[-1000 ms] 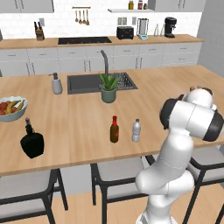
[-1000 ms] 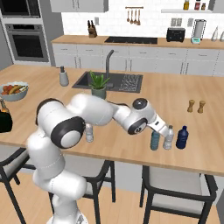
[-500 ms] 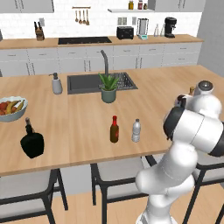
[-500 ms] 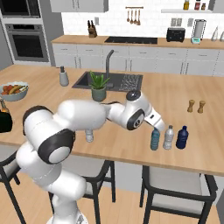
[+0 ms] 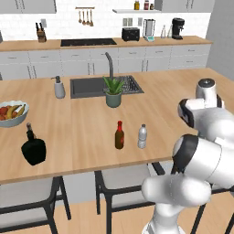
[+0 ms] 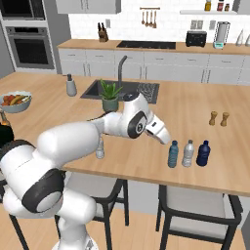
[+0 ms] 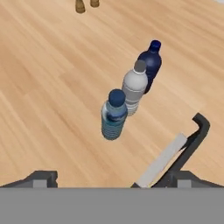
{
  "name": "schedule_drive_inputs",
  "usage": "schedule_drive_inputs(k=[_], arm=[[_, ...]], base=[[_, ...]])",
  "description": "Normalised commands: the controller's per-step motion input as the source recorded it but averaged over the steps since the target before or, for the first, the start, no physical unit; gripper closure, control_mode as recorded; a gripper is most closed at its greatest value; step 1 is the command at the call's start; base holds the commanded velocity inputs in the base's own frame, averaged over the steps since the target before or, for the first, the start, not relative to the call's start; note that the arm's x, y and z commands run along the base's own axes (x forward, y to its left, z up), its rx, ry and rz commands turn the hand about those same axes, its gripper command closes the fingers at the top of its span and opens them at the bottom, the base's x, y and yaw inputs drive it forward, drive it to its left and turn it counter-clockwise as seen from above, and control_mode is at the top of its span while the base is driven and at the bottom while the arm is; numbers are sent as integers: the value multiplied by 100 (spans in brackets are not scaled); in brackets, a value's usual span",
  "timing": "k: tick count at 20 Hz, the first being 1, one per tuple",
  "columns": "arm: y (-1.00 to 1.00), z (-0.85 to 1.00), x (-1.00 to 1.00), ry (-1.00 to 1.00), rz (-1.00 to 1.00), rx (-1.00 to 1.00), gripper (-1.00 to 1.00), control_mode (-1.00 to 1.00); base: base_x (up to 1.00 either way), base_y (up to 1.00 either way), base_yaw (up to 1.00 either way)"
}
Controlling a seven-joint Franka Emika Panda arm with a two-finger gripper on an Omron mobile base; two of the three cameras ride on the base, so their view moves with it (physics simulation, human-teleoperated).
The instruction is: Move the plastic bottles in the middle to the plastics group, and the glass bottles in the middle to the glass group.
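On the island's near side stand a whitish plastic bottle point(image 5: 142, 136) point(image 6: 100, 149) and, to its left, the slim brown red-capped glass bottle point(image 5: 119, 135). The plastics group point(image 6: 188, 154) lines up at the right: a blue-tinted blue-capped bottle point(image 6: 173, 154) point(image 7: 114, 116), a clear bottle point(image 7: 134, 87) and a dark blue one point(image 7: 150, 63). The squat black bottle of the glass group point(image 5: 33, 148) stands far left. My gripper point(image 6: 166, 137) point(image 7: 113, 179) hangs open and holds nothing, just left of and above the blue-tinted bottle, clear of it.
Two small brown shakers point(image 6: 218, 118) stand behind the plastics group. A fruit bowl point(image 5: 11, 112), a grey soap dispenser point(image 5: 59, 87), a potted plant point(image 5: 113, 93) and the sink point(image 5: 91, 87) lie further back. Stools point(image 5: 128, 178) stand under the island's near edge.
My gripper has drawn back up and to the left, away from the blue-tinted bottle, which stays upright in the row. The arm's elbow has swung left.
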Motion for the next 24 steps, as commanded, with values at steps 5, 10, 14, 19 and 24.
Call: schedule_drive_inputs(k=[5, 10, 14, 19, 24], arm=[[64, 31, -28, 16, 14, 0, -100, -100], [66, 6, -8, 18, 27, 0, -100, -100], [49, 2, 0, 22, 37, 0, -100, -100], [39, 2, 2, 26, 37, 0, -100, -100], [41, 0, 4, 11, 33, 8, -100, -100]], base=[[0, 0, 0], [0, 0, 0], [0, 0, 0], [0, 0, 0], [0, 0, 0]])
